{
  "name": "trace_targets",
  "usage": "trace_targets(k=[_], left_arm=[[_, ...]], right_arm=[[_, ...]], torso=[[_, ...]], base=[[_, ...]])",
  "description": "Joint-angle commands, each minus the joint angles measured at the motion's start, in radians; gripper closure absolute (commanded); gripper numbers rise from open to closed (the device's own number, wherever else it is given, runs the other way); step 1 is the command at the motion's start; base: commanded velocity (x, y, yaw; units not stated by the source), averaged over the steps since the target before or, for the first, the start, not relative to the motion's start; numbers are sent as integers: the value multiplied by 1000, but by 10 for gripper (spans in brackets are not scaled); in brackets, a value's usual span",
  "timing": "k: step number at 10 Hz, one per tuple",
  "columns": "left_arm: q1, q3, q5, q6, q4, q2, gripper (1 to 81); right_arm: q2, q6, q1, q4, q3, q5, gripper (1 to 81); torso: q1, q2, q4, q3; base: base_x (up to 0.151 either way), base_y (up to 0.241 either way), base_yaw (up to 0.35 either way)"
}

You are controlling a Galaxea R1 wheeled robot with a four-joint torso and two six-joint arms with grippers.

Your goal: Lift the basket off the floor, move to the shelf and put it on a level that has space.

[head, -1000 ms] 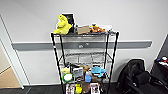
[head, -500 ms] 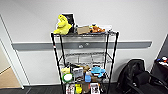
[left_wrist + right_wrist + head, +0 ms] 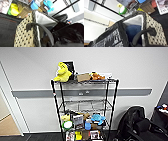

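The shelf [image 3: 85, 109] is a tall black wire rack against the white wall, straight ahead in the head view. Its level second from the top [image 3: 85, 105] is a bare wire grid. The basket [image 3: 25, 36] shows very close in the left wrist view: tan weave, white lining and a dark curved handle [image 3: 43, 28]. In the right wrist view the basket [image 3: 154, 28] holds a black bag [image 3: 111, 36] and a blue item [image 3: 132, 31], with its other handle [image 3: 142, 33] arching nearby. Behind the basket, both wrist views catch the rack's lower tiers.
A yellow plush toy [image 3: 63, 72], a small box and other items crowd the top tier. The lower tiers [image 3: 82, 122] are packed with toys, cups and books. A black chair stands on the floor right of the rack. A doorway opens at far left.
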Motion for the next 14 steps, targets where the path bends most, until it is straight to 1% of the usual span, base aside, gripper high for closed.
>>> trace_targets(k=[1, 14], left_arm=[[-138, 54, -1, 0, 29, -15, 811], [-136, 75, 2, 0, 29, -38, 811]], right_arm=[[-3, -6, 157, -8, 64, -2, 811], [-20, -19, 112, -9, 107, 16, 811]], torso=[[0, 0, 0, 0], [0, 0, 0, 0]], base=[[81, 0, 0], [93, 0, 0]])
